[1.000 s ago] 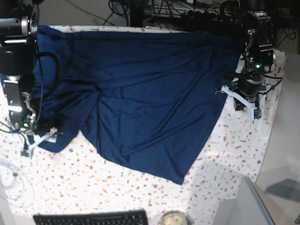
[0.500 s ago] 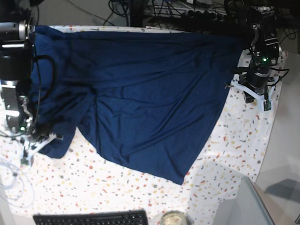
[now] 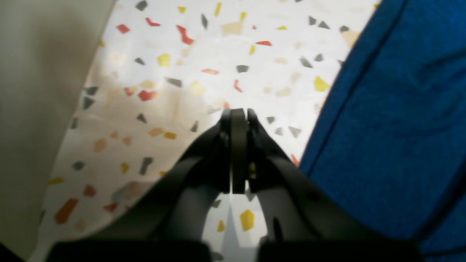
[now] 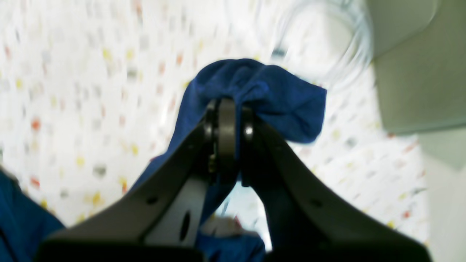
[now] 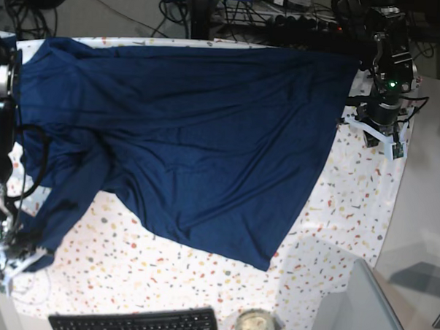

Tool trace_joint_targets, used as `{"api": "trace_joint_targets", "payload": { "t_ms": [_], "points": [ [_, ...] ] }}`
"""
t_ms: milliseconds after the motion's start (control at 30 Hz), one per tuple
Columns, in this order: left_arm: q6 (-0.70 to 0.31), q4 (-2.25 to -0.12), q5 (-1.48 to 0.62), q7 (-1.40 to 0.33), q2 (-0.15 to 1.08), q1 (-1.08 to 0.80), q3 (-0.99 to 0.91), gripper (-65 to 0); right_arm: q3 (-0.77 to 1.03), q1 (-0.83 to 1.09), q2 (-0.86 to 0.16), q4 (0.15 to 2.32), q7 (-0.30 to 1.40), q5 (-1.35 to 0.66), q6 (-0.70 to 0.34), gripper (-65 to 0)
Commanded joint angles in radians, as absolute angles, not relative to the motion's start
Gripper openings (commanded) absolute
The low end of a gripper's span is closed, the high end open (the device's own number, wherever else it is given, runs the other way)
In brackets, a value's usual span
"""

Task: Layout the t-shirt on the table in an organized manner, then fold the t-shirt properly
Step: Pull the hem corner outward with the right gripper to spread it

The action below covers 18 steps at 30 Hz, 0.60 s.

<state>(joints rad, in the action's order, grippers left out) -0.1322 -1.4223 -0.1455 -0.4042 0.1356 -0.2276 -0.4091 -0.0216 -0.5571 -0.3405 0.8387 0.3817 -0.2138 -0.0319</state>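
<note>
The dark navy t-shirt (image 5: 199, 135) lies spread over most of the speckled table (image 5: 342, 207), with folds and creases on its left half. In the base view my right gripper (image 5: 19, 257) sits at the lower left. The right wrist view shows this gripper (image 4: 227, 105) shut on a bunched corner of the t-shirt (image 4: 280, 98), which is stretched toward the table's front-left. My left gripper (image 5: 371, 133) stands at the far right, just off the shirt's edge. It (image 3: 238, 112) is shut and holds nothing, over bare table (image 3: 174, 62) beside the t-shirt's hem (image 3: 382, 127).
A black keyboard (image 5: 136, 323) and a glass jar (image 5: 254, 326) sit at the front edge. A coil of clear cable (image 4: 338, 40) lies just beyond the held corner. A grey lid (image 5: 360, 310) stands at the front right, by the plain grey surface (image 5: 422, 218).
My right gripper has shut on the shirt's left corner and dragged it toward the front-left, drawing that side out. The left arm has drawn back from the shirt's right edge.
</note>
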Motion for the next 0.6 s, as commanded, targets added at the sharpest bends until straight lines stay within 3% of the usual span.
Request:
{"api": "trace_joint_targets", "payload": {
  "t_ms": [0, 400, 567],
  "points": [
    [-0.136, -1.440, -0.147, -0.383, 0.145, -0.222, -0.412, -65.0, -0.019, -0.605, -0.367, 0.860, 0.355, -0.214, -0.028, -65.0],
    [-0.136, -1.443, -0.147, -0.381, 0.145, -0.240, -0.412, -65.0, -0.021, -0.730, -0.395, 0.860, 0.283, -0.213, -0.028, -65.0],
    [-0.136, -1.445, -0.147, -0.381, 0.145, -0.243, -0.412, -65.0, -0.019, -0.753, -0.386, 0.860, 0.202, -0.016, -0.030, -65.0]
  ]
}}
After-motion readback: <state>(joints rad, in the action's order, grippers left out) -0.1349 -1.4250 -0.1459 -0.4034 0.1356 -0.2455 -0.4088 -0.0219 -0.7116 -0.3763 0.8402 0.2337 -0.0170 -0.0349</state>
